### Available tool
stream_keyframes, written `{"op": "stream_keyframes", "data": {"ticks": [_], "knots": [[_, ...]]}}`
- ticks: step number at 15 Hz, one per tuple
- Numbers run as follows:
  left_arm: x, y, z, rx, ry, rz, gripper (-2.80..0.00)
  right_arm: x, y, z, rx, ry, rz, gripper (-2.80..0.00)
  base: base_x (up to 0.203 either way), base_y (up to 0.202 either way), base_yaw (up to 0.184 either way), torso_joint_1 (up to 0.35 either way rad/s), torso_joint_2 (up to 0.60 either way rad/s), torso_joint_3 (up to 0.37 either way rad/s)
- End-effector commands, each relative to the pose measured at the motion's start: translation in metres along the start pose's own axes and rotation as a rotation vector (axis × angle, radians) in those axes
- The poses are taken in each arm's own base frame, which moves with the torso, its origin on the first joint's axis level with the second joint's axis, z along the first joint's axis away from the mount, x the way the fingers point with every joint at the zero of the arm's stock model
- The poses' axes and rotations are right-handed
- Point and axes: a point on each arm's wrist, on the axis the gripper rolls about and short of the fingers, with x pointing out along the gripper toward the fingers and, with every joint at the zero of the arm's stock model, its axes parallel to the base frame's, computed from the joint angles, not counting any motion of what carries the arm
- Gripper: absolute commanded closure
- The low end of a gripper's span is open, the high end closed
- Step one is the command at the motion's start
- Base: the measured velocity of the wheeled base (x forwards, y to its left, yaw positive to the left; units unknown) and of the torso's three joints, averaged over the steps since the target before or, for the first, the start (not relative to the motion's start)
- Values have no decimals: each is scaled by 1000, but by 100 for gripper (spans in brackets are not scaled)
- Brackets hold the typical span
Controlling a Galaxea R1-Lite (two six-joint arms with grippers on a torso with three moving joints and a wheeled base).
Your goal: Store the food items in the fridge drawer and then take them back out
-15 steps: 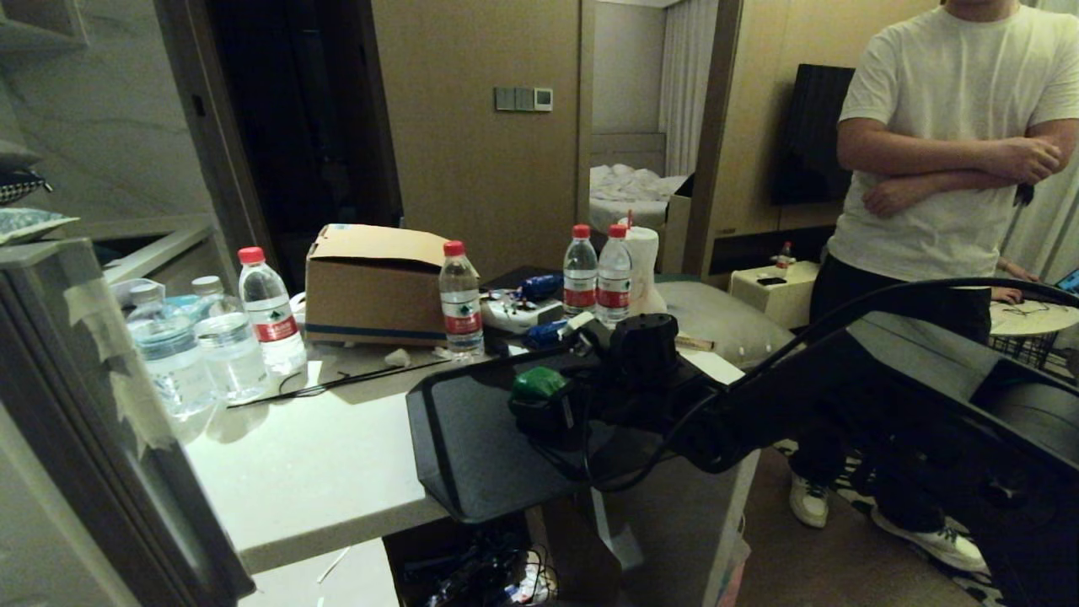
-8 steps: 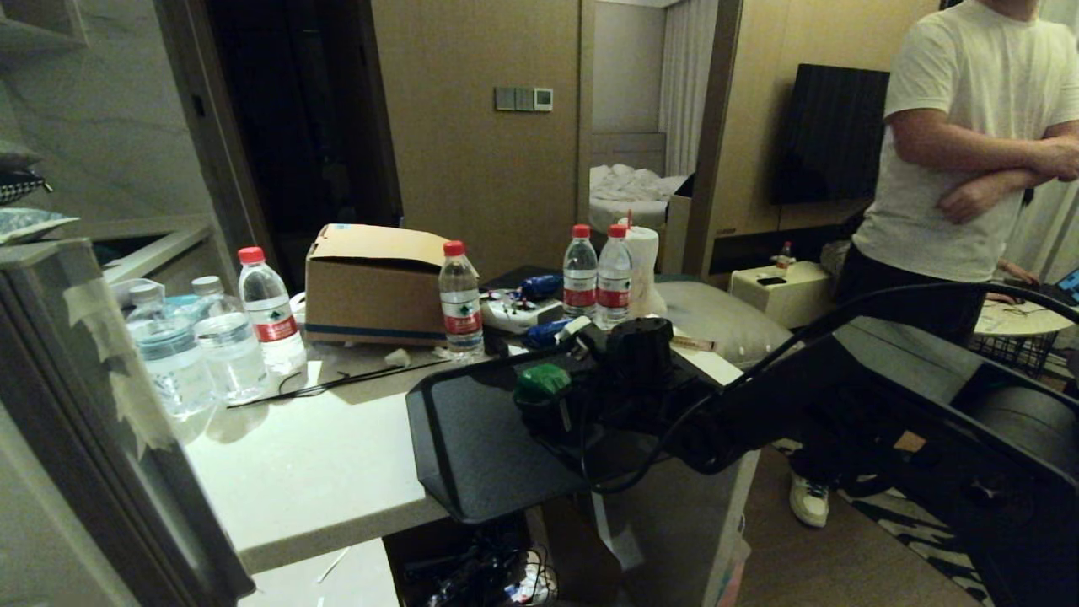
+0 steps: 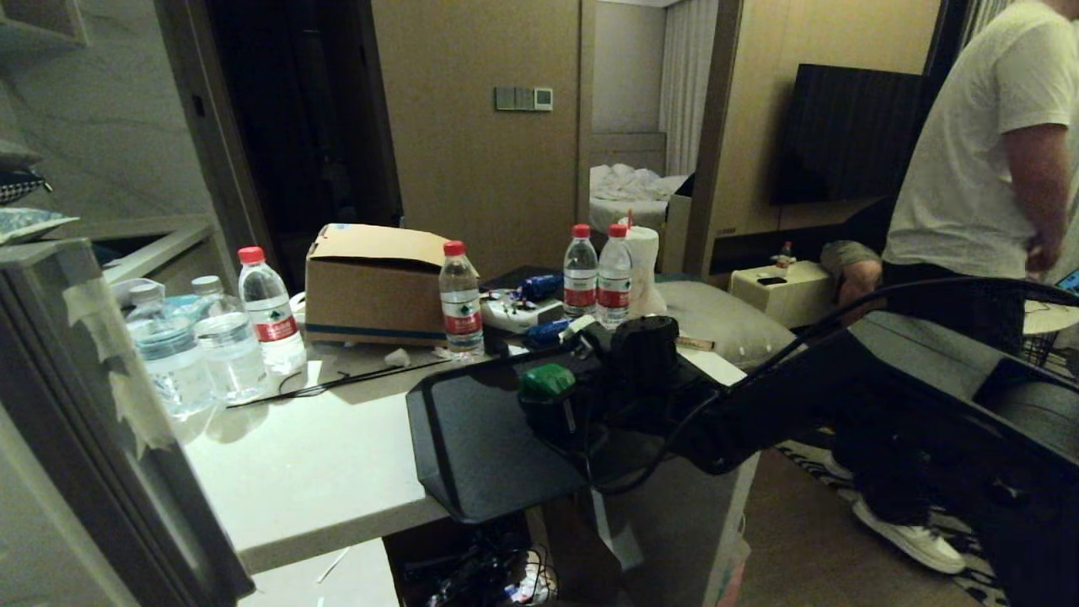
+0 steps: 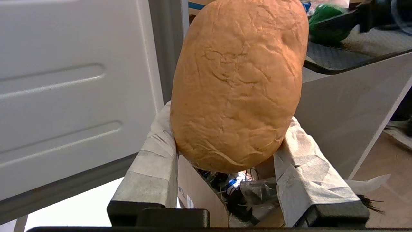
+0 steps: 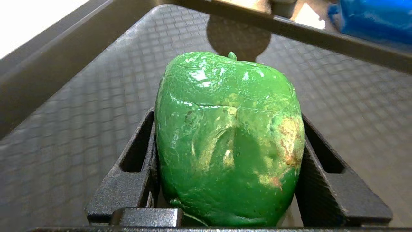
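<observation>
A dark green food item [image 5: 225, 138], shaped like a pepper, is pinched between the black fingers [image 5: 135, 174] of my right gripper [image 5: 228, 116], which is shut on it. The gripper [image 3: 548, 396] holds it just over a dark tray [image 3: 472, 455] on the counter. A tan-brown food item [image 4: 238, 83] sits between the taped fingers [image 4: 154, 164] of my left gripper [image 4: 230, 116], shut on it, low beside a white fridge door [image 4: 70, 90]. The left arm does not show in the head view. The fridge drawer is out of view.
Several water bottles [image 3: 270, 312] and a cardboard box [image 3: 375, 287] stand on the white counter [image 3: 303, 472]. A taped fridge door edge [image 3: 93, 388] fills the near left. A person [image 3: 978, 169] stands at the right. A box of cables [image 4: 238, 193] lies below the left gripper.
The person has stepped to the right and turned away. My right gripper, with the green item in it, has shifted very slightly right over the tray.
</observation>
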Motion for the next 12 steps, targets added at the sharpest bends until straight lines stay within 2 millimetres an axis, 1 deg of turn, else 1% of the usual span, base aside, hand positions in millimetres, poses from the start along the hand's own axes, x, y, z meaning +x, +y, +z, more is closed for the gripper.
{"op": "stream_keyframes", "data": {"ticks": [1, 2, 3, 5, 7, 9, 10, 12], "knots": [[0, 0, 0, 0, 1, 1, 0, -39, 9, 29, -12, -44, -8, 0, 0, 0, 0, 0, 0, 0], [0, 0, 0, 0, 1, 2, 0, -59, 14, 35, -12, -44, -10, 0, 0, 0, 0, 0, 0, 0], [0, 0, 0, 0, 1, -1, 0, -80, 20, 37, -10, -35, -10, 0, 0, 0, 0, 0, 0, 0], [0, 0, 0, 1, 1, 1, 0, -127, 32, 28, 1, 9, -20, 0, 0, 0, 0, 0, 0, 0], [0, 0, 0, 0, 1, -1, 0, -178, 41, 23, 10, 17, -70, 0, 0, 0, 0, 0, 0, 0], [0, 0, 0, 0, 1, 1, 0, -232, 43, 15, 30, 4, -176, 0, 0, 0, 0, 0, 0, 0], [0, 0, 0, 0, 1, 1, 0, -255, 43, 11, 39, -5, -229, 0, 0, 0, 0, 0, 0, 0], [0, 0, 0, 0, 1, 1, 0, -321, 48, 8, 45, -92, -362, 0, 0, 0, 0, 0, 0, 0]]}}
